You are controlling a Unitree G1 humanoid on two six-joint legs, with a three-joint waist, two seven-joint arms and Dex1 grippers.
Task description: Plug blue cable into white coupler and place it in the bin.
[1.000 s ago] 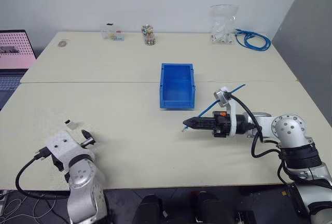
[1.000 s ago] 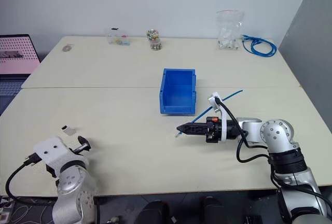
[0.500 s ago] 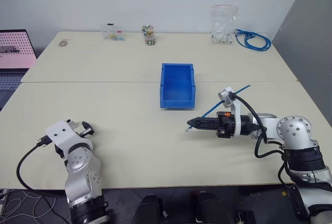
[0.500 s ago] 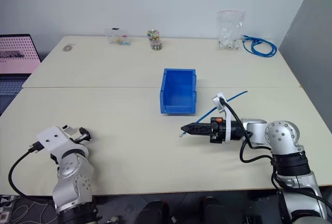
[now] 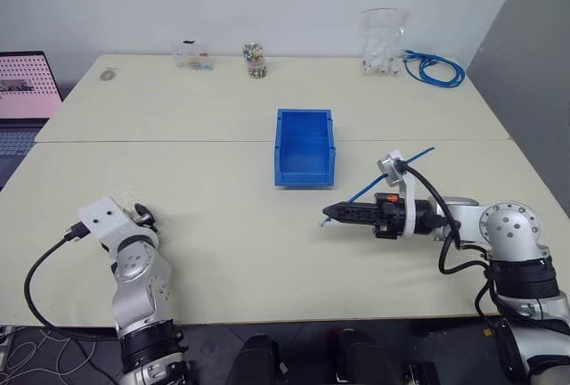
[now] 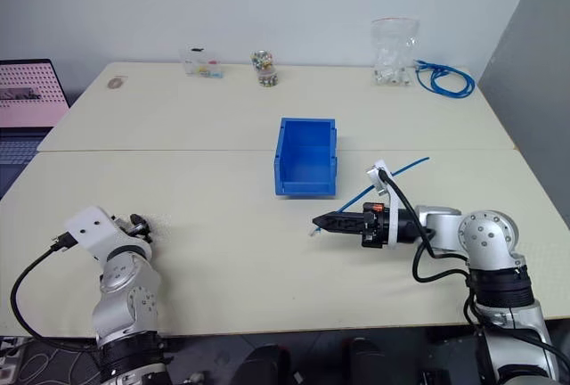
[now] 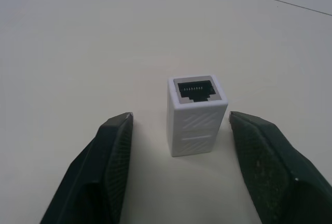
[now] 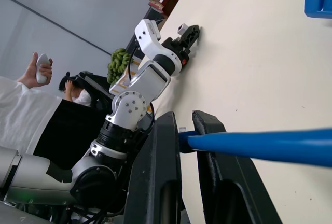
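Bare tabletop (image 5: 223,225) between both tools, bin (image 5: 304,146) the sole obstacle mid-table.

**Silver arms, black fingers, looping black cables**

The left gripper (image 7: 179,130) is showing two dull black fingers (image 7: 98,177) with fine diagonal ribbing running across their inner faces. Behind those jaws, a white box-shaped wrist housing (image 5: 100,218) is sitting on a rounded silver-grey arm (image 5: 141,287), and a black cable (image 5: 36,291) is looping out from the housing. The right gripper (image 5: 328,213) is tapering to slim black fingers; just behind them a small orange mark (image 5: 384,197) is showing on a black body, a white bracket (image 5: 392,167) is rising above, and black cables (image 5: 445,242) are curling back to a silver round joint (image 5: 509,226).
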